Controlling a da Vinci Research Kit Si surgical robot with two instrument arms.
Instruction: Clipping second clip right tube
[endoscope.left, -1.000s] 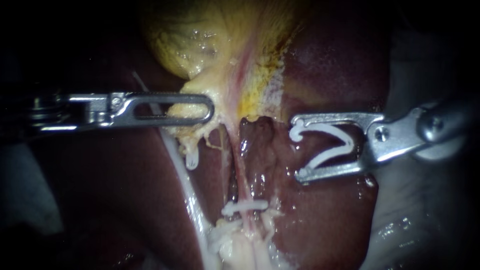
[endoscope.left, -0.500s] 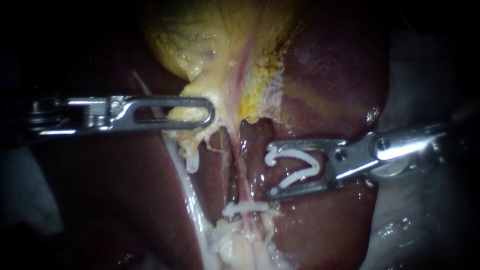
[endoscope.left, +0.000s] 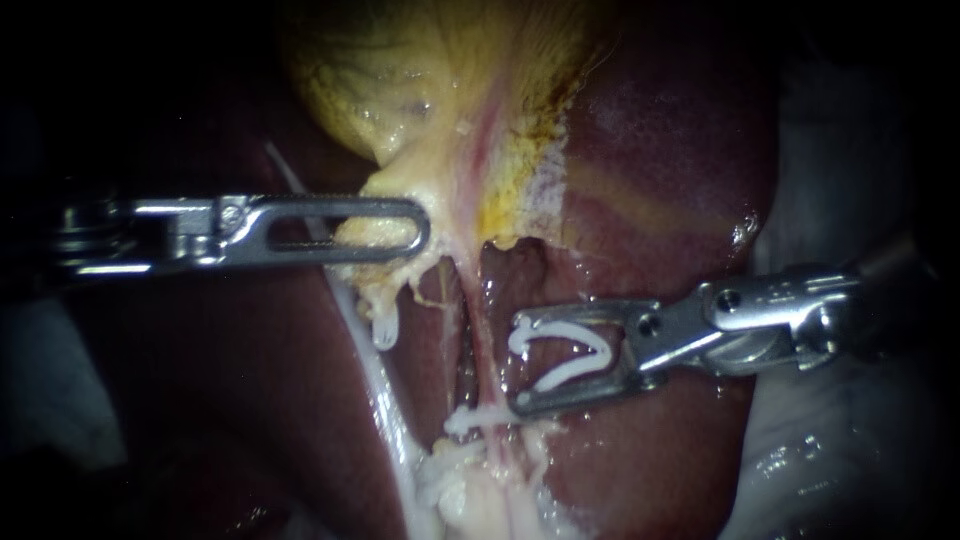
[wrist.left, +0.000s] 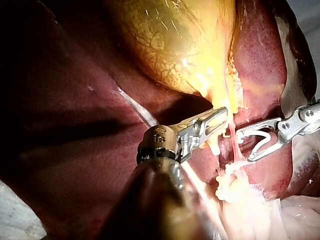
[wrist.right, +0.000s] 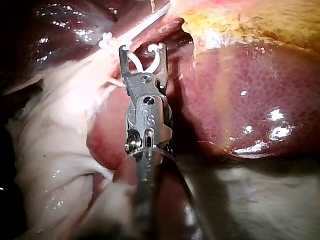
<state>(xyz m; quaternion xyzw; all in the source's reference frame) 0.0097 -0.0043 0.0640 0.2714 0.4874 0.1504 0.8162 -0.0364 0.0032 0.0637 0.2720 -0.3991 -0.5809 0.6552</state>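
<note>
At 9 o'clock in the endoscope view, the left instrument (endoscope.left: 418, 222) comes in level, pointing toward 3 o'clock. Its long windowed jaws lie closed together on a fold of pale yellow tissue at the narrow lower end of the gallbladder (endoscope.left: 420, 90), which fills the 12 o'clock area.

Just past the jaw tips, toward 6 o'clock, a small white hanging clip (endoscope.left: 384, 326) dangles from a short stump of tissue. A white strand (endoscope.left: 375, 380) runs beside it, from under the jaws down toward 6 o'clock.

Near the middle of the view lies the right tube (endoscope.left: 484, 345), a thin pink strand running from the gallbladder's neck toward 6 o'clock. A white lower clip (endoscope.left: 490, 412) sits closed across it near its 6 o'clock end.

On the tube's 3 o'clock side, the right instrument (endoscope.left: 518, 363) enters from 3 o'clock, slightly tilted. Its jaws stand wide apart and carry an open clip (endoscope.left: 565, 355), one white leg lying along each jaw, with the mouth facing 9 o'clock. The jaw tips sit just beside the right tube, on the 12 o'clock side of the lower clip. The tube is not yet between them. Dark red liver (endoscope.left: 660, 180) lies behind everything.

The left wrist view shows the same gap, with the open clip's mouth just short of the pink strand. In the right wrist view, the clip's two legs curve between the spread jaws, and whether they touch the tube cannot be told.
</note>
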